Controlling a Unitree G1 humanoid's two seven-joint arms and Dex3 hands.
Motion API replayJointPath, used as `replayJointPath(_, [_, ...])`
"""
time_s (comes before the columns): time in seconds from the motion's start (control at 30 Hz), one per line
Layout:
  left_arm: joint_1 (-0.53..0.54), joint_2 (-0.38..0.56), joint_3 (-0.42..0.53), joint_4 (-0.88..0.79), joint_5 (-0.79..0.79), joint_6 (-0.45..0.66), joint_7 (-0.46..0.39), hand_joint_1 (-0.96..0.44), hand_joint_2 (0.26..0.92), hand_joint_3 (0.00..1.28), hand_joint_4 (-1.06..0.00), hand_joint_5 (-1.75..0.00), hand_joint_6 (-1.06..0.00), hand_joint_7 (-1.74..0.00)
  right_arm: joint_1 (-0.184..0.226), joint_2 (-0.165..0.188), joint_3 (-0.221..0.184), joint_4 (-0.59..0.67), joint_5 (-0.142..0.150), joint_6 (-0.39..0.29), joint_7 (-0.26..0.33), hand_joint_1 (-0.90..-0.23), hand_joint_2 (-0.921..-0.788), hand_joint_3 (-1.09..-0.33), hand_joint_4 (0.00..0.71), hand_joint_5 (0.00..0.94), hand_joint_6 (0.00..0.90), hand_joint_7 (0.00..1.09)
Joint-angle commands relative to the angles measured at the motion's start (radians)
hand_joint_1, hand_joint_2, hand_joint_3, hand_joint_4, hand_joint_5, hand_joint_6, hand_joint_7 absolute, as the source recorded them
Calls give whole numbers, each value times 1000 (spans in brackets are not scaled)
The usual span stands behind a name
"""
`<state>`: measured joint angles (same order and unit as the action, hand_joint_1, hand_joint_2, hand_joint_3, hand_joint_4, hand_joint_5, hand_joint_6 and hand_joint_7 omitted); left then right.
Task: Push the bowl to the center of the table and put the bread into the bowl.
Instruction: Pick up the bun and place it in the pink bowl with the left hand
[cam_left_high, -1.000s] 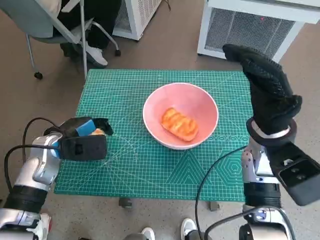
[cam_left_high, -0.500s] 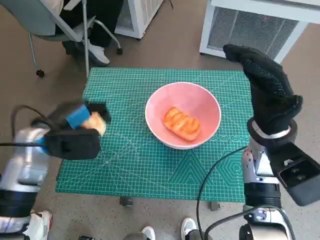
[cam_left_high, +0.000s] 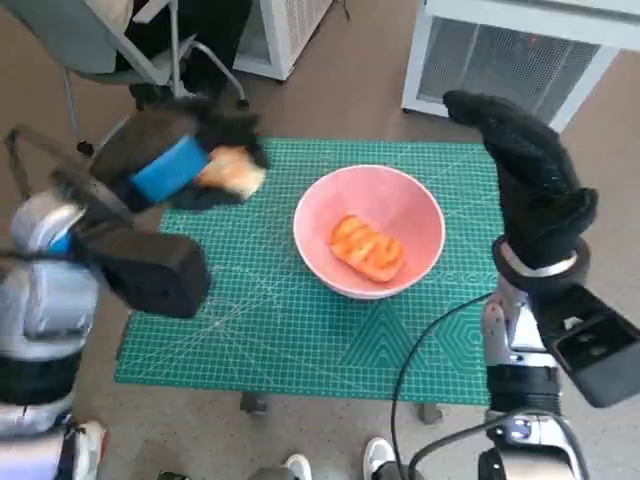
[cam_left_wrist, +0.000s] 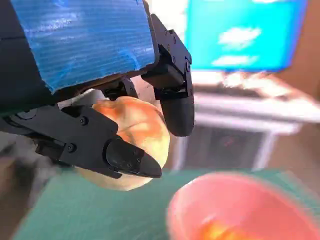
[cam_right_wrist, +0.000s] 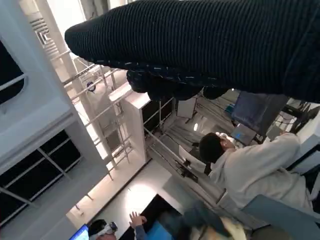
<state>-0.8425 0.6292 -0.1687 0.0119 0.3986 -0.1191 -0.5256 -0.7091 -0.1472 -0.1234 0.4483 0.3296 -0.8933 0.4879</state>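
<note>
Bread (cam_left_high: 363, 248), an orange-glazed piece, is lying inside the pink bowl (cam_left_high: 420, 205), which is sitting near the middle of the green cutting mat (cam_left_high: 300, 330) covering the table. Toward the mat's far left corner, the left hand (cam_left_high: 170, 165) is gripping a second, paler roll (cam_left_high: 232, 172) above the mat; the left wrist view is showing its black fingers (cam_left_wrist: 130, 157) wrapping around that roll. The right hand (cam_left_high: 535, 180) is hanging over the mat's right edge, extended and holding nothing. A person (cam_right_wrist: 250, 165) is sitting in the right wrist view.
</note>
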Motion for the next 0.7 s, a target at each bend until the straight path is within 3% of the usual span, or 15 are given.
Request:
replayJointPath(0.03, [-91, -80, -79, 107, 27, -93, 28, 1, 920, 108, -642, -1179, -575, -1261, -3, 6, -2, 25, 4, -9, 7, -569, -921, -865, -1, 476, -1, 634])
replayJointPath(0.23, [-181, -175, -151, 252, 79, -134, 65, 1, 920, 87, -682, -1143, -584, -1245, -6, 10, -1, 30, 8, -12, 8, -567, -921, -864, -1, 474, -1, 633])
replayJointPath(0.53, [-257, -310, -229, 455, 141, -102, 96, 1, 920, 87, -684, -1134, -583, -1247, 0, 4, -2, 32, -14, -27, -3, -573, -921, -862, -1, 469, -1, 634])
replayJointPath(0.6, [-264, -335, -245, 499, 152, -92, 102, 0, 920, 118, -660, -1185, -539, -1259, 3, 1, -3, 29, -14, -25, -2, -573, -921, -868, -1, 464, -1, 635])
replayJointPath(0.67, [-273, -356, -263, 548, 163, -81, 95, 0, 921, 204, -573, -1270, -430, -1373, 6, -3, -3, 24, -12, -21, 0, -573, -921, -872, -1, 459, -1, 636])
replayJointPath(0.7, [-277, -364, -270, 569, 168, -77, 90, -42, 896, 197, -463, -922, -351, -1072, 7, -5, -3, 21, -12, -19, 1, -572, -921, -874, -1, 455, -1, 632])
